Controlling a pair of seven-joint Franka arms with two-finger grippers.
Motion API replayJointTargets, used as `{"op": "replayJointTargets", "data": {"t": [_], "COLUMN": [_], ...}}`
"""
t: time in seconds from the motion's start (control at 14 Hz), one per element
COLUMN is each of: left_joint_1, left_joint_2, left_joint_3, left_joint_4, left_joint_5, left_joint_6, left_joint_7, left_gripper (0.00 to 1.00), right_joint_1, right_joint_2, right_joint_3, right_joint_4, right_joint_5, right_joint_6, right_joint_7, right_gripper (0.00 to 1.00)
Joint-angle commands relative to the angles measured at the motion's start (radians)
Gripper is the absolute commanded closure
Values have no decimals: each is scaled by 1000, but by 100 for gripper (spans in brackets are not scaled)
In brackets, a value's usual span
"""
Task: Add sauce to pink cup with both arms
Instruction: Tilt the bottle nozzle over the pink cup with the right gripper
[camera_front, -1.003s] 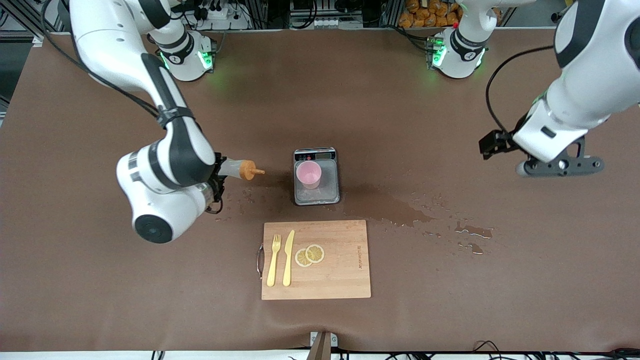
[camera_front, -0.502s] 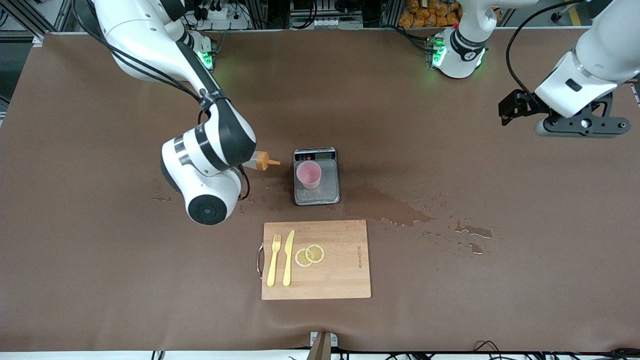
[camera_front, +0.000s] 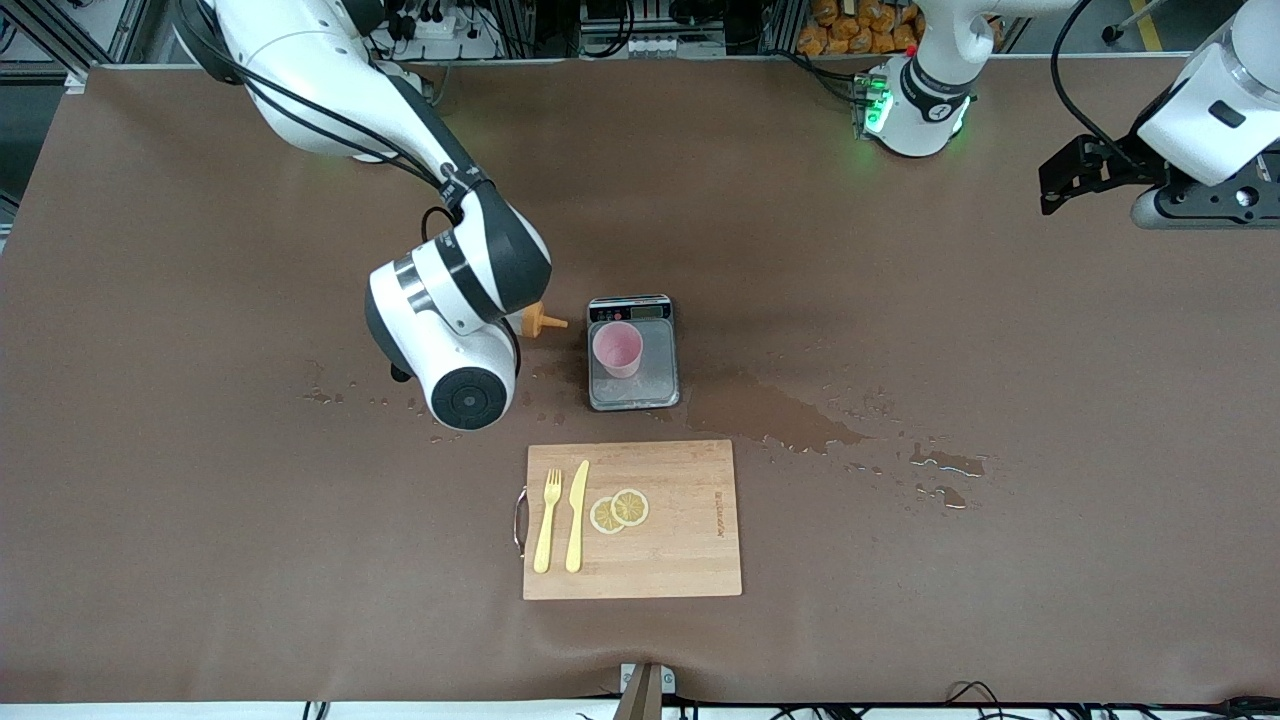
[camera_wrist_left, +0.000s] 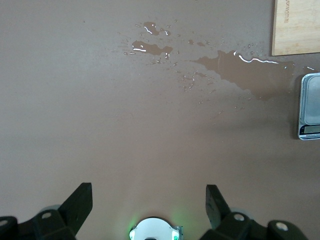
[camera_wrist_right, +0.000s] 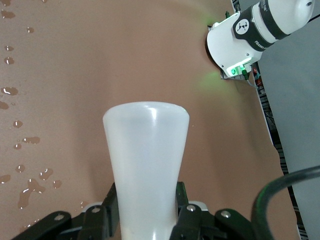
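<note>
The pink cup (camera_front: 617, 348) stands upright on a small grey scale (camera_front: 650, 385) in the middle of the table. My right gripper (camera_wrist_right: 146, 210) is shut on the whitish body of the sauce bottle (camera_wrist_right: 146, 155). In the front view the right arm's wrist hides the gripper and most of the bottle. Only the orange nozzle (camera_front: 543, 322) shows, tipped sideways and pointing at the cup, a short gap from the scale's edge. My left gripper (camera_wrist_left: 148, 200) is open and empty, held high over bare table near the left arm's end (camera_front: 1195, 203).
A wooden cutting board (camera_front: 690, 530) with a yellow fork, a yellow knife and two lemon slices lies nearer the front camera than the scale. Wet patches (camera_front: 790, 415) spread from the scale toward the left arm's end, and droplets lie under the right arm.
My right arm has carried the bottle sideways toward the cup, so the nozzle is now close to the scale. My left arm has drawn back toward its end of the table, away from the front camera.
</note>
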Motion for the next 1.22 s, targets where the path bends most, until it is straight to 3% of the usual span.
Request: {"op": "replayJointTargets", "data": {"t": [0.0, 0.36, 0.72, 1.15], "left_joint_1": [5, 8, 24, 26], "left_joint_2": [-4, 0, 2, 3], "left_joint_3": [-3, 1, 7, 9], "left_joint_4": [15, 14, 12, 12], "left_joint_5": [-26, -43, -44, -44], "left_joint_6": [-17, 47, 44, 44], "left_joint_7": [-7, -9, 13, 11], "left_gripper": [0, 0, 0, 0], "right_joint_1": [19, 35, 32, -5], "right_joint_2": [0, 14, 14, 0], "right_joint_3": [-9, -7, -7, 2], "right_joint_4": [5, 5, 5, 3], "right_joint_5": [-56, -108, -108, -75], "right_joint_6": [-22, -34, -26, -25], "right_joint_7": [17, 15, 15, -66], "right_gripper": [54, 54, 73, 68]}}
